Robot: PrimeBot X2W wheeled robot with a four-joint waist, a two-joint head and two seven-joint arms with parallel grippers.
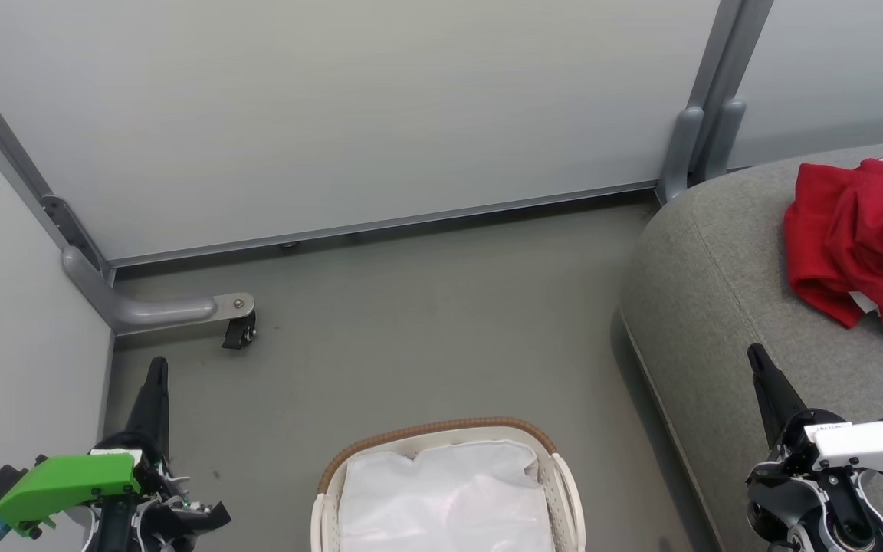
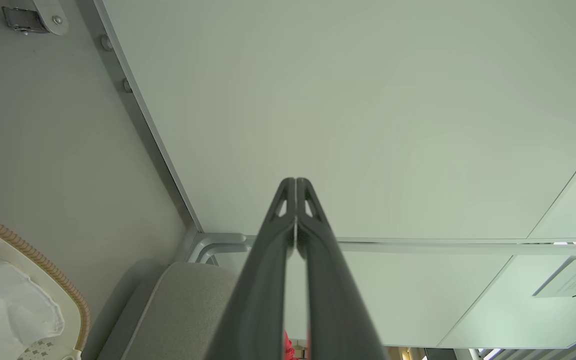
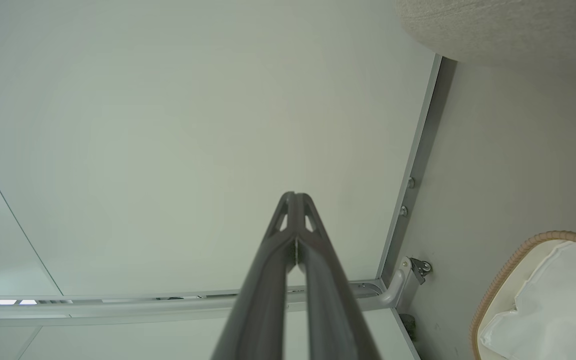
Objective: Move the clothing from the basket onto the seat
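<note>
Grey floor [image 1: 426,337] between basket [image 1: 441,426] and seat [image 1: 706,307]

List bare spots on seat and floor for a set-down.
Free: the grey fabric seat left of the red-and-white clothing pile, out to its rounded edge; also the grey floor between the partition's black caster and the off-white brown-rimmed plastic basket. Crowded: the seat's right end, under the clothing.

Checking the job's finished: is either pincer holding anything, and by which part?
Nothing: left pincer and right pincer are shut, empty; the clothing lies on the seat.
</note>
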